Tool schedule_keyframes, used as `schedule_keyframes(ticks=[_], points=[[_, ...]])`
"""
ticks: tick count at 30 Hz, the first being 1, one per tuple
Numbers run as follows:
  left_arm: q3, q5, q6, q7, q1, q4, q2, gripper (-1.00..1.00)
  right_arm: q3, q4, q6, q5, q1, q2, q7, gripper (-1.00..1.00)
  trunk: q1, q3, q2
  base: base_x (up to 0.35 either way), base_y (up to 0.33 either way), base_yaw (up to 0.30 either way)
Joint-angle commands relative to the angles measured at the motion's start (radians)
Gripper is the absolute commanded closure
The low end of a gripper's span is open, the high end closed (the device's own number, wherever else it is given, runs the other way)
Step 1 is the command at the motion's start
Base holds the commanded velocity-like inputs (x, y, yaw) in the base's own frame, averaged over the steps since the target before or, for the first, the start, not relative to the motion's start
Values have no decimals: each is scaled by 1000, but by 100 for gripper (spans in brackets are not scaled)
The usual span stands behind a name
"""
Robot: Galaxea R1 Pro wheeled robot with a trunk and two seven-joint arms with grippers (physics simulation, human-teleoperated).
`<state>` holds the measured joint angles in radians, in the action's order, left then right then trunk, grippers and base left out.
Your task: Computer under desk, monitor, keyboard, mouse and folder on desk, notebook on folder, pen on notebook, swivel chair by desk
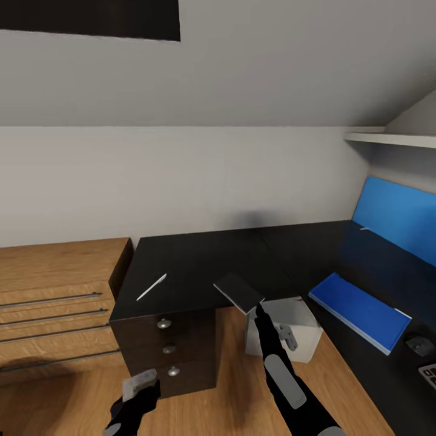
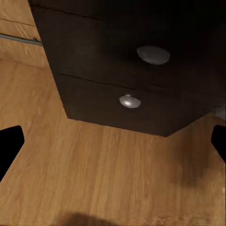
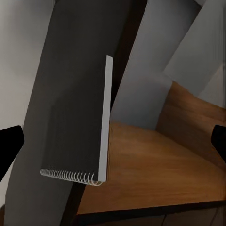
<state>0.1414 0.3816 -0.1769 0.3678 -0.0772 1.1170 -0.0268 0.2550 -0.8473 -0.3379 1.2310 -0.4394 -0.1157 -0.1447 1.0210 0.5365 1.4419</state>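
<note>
My right jaws [image 1: 259, 304] stand open and empty at the light, stiff notebook [image 1: 238, 290] jutting over the surface's [image 1: 200, 260] front edge; left jaws [image 1: 140, 384] gape empty.

Soft, even light with no glare. A faint blurred shadow smudges the wall [image 1: 251, 219] behind the bench [image 1: 200, 266], whose black top swallows detail. Both wrist views are dim; the drawer front [image 2: 136, 70] is nearly featureless, knobs [image 2: 153, 54] slightly soft.

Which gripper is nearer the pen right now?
Left, narrowly. The left gripper hangs low before the drawers, below the pen; the right gripper is off to the pen's side, at the notebook.
</note>
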Motion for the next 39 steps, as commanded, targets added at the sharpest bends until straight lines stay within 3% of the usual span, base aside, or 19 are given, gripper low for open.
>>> schedule_keyframes(ticks=[1,4,9,15,19,24,29,32,36,39], points=[[3,6,-63,11,5,134,-1,-100,4,-1,-7,8,-1,1,-4,-100,4,4,8,0,0,0],[9,6,-179,14,12,276,-14,-100,4,-3,-3,9,-1,5,-3,-100,15,14,29,0,0,0],[21,6,-219,14,18,341,-25,-100,3,-6,24,14,-1,25,26,-100,35,29,64,0,0,0],[24,2,-220,9,66,358,-14,-100,-1,-5,54,18,-1,39,128,-100,58,48,106,0,0,0],[24,2,-218,8,72,372,-10,-100,-3,-3,56,20,-1,40,135,-100,73,61,134,0,0,0],[25,2,-217,7,138,456,-9,-100,-2,-5,57,21,-1,40,138,-100,92,76,169,0,0,0],[26,2,-218,7,157,488,-9,-100,-3,-7,62,22,-1,40,139,-100,111,92,204,0,0,0],[26,2,-219,7,159,496,-7,-100,-9,-7,89,52,-1,40,139,-100,123,101,225,0,0,0],[26,2,-220,6,160,499,-4,-100,-19,-7,190,169,-1,41,139,-100,138,114,253,0,0,0],[26,2,-225,6,160,499,-4,-100,-19,-8,246,206,-1,41,140,-100,146,120,267,0,0,0]])
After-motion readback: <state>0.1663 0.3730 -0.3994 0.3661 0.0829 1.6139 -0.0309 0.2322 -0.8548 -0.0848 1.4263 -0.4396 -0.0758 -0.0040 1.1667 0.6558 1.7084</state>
